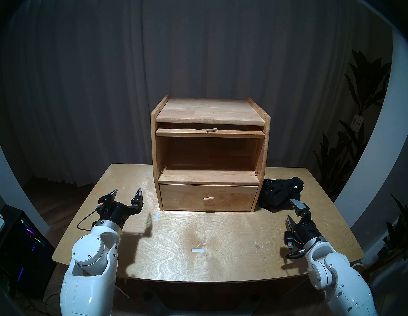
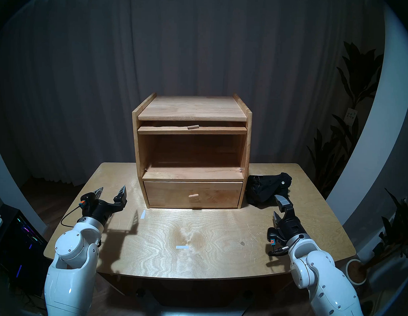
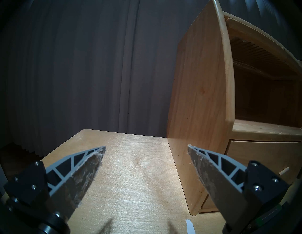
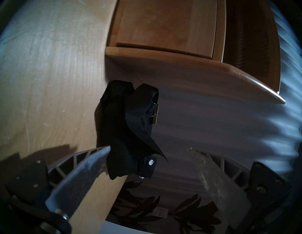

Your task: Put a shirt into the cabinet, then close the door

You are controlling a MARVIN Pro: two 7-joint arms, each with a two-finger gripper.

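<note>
The wooden cabinet point(image 1: 210, 113) stands mid-table; it also shows in the left wrist view point(image 3: 199, 98). Its door point(image 1: 187, 132) is flipped up and lies flat under the top, peg knob point(image 1: 211, 130) facing me. The ribbed glass point(image 3: 255, 54) shows from below. The large compartment is open and empty. The black shirt point(image 1: 280, 191) lies bundled on the table against the cabinet's right side. My right gripper point(image 1: 292, 211) is open, just in front of the shirt point(image 4: 124, 130) and not holding it. My left gripper point(image 1: 127, 190) is open and empty, left of the cabinet.
The drawer point(image 1: 231, 198) below the compartment is shut. Two white tape marks point(image 1: 198, 250) lie on the table point(image 1: 240, 266). Potted plants point(image 1: 351, 136) stand to the right, a lit computer case point(image 1: 22, 240) to the left, and a dark curtain behind.
</note>
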